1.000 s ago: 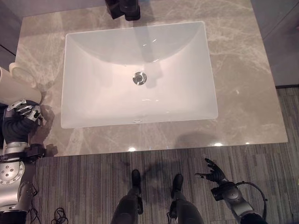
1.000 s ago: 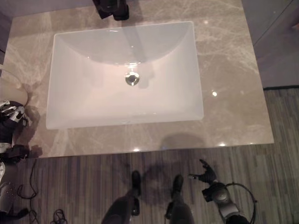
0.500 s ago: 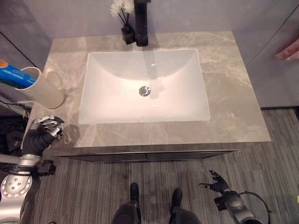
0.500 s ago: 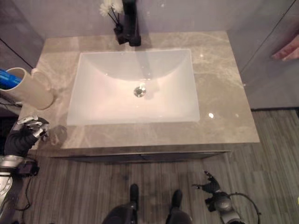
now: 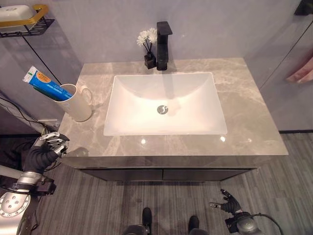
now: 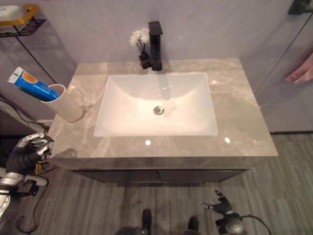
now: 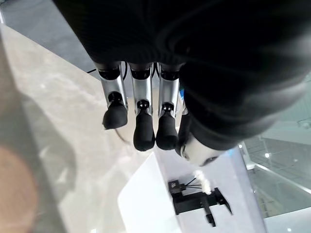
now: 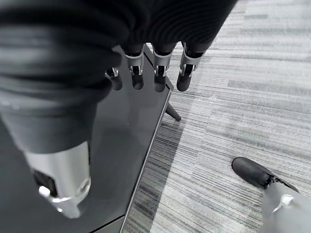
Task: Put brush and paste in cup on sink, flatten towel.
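A cream cup (image 5: 77, 104) with a handle stands on the left end of the grey marble counter (image 5: 249, 122). A blue paste tube (image 5: 45, 83) leans out of the cup to the left. My left hand (image 5: 45, 151) hangs just off the counter's front left corner, below the cup, its fingers (image 7: 142, 127) loosely bent and holding nothing. My right hand (image 5: 226, 205) is low by the floor in front of the cabinet, fingers (image 8: 156, 77) spread and empty. A pink towel (image 5: 301, 73) hangs at the far right.
The white sink basin (image 5: 127, 112) fills the counter's middle, with a black tap (image 5: 164, 39) and a small vase of white flowers (image 5: 148, 45) behind it. A wire shelf with a soap dish (image 5: 17, 14) hangs on the wall at upper left. A dark cabinet (image 8: 121, 145) sits under the counter.
The whole picture has drawn back from the sink, so the camera moved; cup, tube, tap and wall now show fully. The right hand roughly keeps its place relative to the counter; the left has shifted sideways and risen a little.
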Robot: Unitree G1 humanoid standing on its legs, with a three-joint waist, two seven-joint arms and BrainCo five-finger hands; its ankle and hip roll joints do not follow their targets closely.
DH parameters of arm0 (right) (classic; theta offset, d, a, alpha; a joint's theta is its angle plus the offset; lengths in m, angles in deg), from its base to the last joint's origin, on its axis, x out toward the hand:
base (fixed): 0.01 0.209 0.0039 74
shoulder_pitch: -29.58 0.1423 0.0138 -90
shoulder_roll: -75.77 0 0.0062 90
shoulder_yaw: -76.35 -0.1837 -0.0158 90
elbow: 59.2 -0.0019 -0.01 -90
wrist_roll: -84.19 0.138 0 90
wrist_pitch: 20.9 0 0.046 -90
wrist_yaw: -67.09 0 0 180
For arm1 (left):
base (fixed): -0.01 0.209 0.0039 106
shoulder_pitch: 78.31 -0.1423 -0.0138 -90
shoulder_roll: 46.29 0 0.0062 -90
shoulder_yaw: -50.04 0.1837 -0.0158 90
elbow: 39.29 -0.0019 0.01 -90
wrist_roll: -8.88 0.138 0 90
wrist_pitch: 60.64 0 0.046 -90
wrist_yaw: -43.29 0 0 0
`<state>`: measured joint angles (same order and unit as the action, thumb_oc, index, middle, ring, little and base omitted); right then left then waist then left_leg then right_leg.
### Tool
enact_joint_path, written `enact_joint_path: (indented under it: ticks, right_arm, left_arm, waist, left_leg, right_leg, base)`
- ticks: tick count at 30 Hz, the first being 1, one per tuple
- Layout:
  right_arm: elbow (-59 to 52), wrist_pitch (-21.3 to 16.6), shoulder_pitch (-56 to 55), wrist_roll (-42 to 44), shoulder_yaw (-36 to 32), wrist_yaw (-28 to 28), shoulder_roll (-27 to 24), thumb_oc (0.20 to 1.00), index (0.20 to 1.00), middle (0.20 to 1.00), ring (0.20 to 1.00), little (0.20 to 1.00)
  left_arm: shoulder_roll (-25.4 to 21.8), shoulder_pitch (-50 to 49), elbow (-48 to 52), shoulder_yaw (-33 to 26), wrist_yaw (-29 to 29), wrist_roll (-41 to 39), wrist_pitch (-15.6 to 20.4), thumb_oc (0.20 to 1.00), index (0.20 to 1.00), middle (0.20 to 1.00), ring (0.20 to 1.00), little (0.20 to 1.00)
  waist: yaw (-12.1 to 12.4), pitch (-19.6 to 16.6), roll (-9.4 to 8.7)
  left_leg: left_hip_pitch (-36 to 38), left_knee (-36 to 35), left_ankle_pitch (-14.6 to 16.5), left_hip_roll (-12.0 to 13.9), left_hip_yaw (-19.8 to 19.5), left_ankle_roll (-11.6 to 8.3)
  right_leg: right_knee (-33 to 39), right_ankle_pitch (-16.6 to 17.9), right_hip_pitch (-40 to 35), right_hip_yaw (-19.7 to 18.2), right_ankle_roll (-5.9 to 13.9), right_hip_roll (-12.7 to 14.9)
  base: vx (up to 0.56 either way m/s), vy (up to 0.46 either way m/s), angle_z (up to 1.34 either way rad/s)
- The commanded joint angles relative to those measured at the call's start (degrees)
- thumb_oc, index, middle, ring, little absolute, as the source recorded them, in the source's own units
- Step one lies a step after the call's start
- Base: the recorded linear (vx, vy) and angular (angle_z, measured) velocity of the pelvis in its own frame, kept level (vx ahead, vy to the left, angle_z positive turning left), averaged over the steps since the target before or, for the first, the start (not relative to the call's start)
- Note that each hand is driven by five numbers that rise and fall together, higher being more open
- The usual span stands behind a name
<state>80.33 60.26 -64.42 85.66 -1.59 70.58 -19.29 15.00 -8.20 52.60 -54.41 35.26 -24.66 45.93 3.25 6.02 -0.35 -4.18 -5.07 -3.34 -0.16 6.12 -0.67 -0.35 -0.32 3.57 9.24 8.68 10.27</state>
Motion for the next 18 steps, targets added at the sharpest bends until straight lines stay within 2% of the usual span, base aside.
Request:
enact_joint_path:
  ticks: [1,5,8,11,14,16,18]
  right_arm:
    - [-2.13,-2.46,0.81,1.35,1.44,-0.2,-1.19,1.0,1.0,1.0,1.0,1.0]
    - [-0.32,-2.0,0.73,0.37,1.06,0.58,-1.67,1.0,1.0,1.0,1.0,1.0]
    - [-0.78,-2.02,0.03,0.2,0.57,0.66,-2.47,1.0,1.0,1.0,1.0,1.0]
    - [-0.31,-1.93,-2.68,0.46,-1.57,1.63,-3.28,1.0,1.0,1.0,1.0,1.0]
    - [-0.53,-2.02,-4.49,1.13,-3.15,2.25,-3.94,1.0,1.0,1.0,1.0,1.0]
    - [-0.74,-2.19,-5.19,1.75,-3.81,2.51,-4.43,1.0,1.0,1.0,1.0,1.0]
    - [-1.03,-2.12,-5.1,1.68,-3.97,2.76,-4.75,1.0,1.0,1.0,1.0,1.0]
  left_arm:
    - [-0.11,3.16,0.38,-1.44,0.46,-1.19,3.66,0.2,0.2,0.2,0.2,0.2]
    - [2.01,3.02,0.26,-0.54,0.76,-0.49,3.59,0.2,0.2,0.2,0.2,0.2]
    - [2.61,3.43,-0.04,-0.04,1.59,0.22,3.63,0.2,0.2,0.2,0.2,0.2]
    - [4.95,5.33,-0.47,1.93,3.9,1.94,2.95,0.2,0.2,0.2,0.2,0.2]
    - [4.5,7.78,-1.5,3.08,3.97,1.81,3.16,0.2,0.2,0.2,0.2,0.2]
    - [4.19,9.8,-2.11,3.93,4.13,1.54,3.49,0.2,0.2,0.2,0.2,0.2]
    - [4.58,11.13,-2.59,4.25,4.49,1.11,3.76,0.2,0.2,0.2,0.2,0.2]
  waist:
    - [-0.56,0.92,0.72]
    - [-0.33,0.47,0.62]
    - [-0.72,0.48,0.59]
    - [-0.57,1.26,0.83]
    - [-0.72,2.34,1.19]
    - [-0.95,3.9,1.17]
    - [-0.89,4.96,1.24]
  left_leg:
    - [1.01,0.77,1.45,-3.65,-0.4,2.08]
    - [1.8,0.78,1.72,-3.03,1.1,1.67]
    - [1.74,1.9,1.93,-2.71,0.94,1.29]
    - [0.99,5.2,2.78,-2.36,-0.48,0.72]
    - [-1.94,11.22,3.48,-2.4,-1.46,-0.37]
    - [-6.59,20.5,2.2,-2.46,-1.64,-2.61]
    - [-9.27,25.12,0.19,-2.11,-2.52,-4.46]
  right_leg:
    - [-4.25,0.86,3.66,-2.78,-2.44,-7.86]
    - [-0.92,1.75,1.54,-2.21,-2.53,-8.01]
    - [1.05,2.02,0.56,-2.72,-2.91,-8.33]
    - [2.92,2.04,-1.46,-1.52,-3.55,-8.38]
    - [2.89,1.38,-2.19,-0.8,-4.5,-8.27]
    - [2.51,0.74,-2.97,-0.02,-5.52,-7.9]
    - [2.42,0.43,-3.67,0.35,-6.11,-7.74]
  base:
    - [0.01,-0.03,0.06]
    - [0.05,-0.073,-0.09]
    - [0.04,-0.091,-0.09]
    - [0.04,-0.149,0.03]
    - [0.0,-0.082,0.21]
    - [-0.04,-0.085,0.41]
    - [-0.02,-0.042,0.48]
